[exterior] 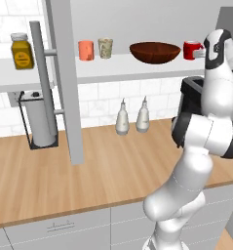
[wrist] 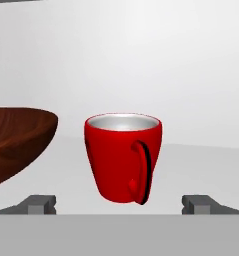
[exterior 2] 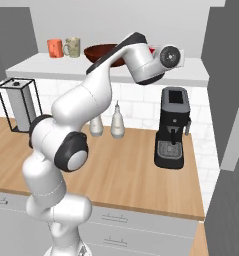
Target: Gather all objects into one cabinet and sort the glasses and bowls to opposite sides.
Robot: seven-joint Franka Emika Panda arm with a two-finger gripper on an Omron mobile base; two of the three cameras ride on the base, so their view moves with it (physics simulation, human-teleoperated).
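Hand view: tool [wrist: 119, 204] spread wide before red mug [wrist: 123, 156], apparently unlabelled.

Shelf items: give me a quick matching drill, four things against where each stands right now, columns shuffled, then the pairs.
1. red mug
2. brown bowl
3. salmon-orange cup
4. gripper

A. leftmost of the cups on the cabinet shelf
B. between the beige speckled cup and the mug
C. open, fingers either side of the mug
D. upright, handle toward the hand camera

Pairs: 1-D, 2-B, 3-A, 4-C
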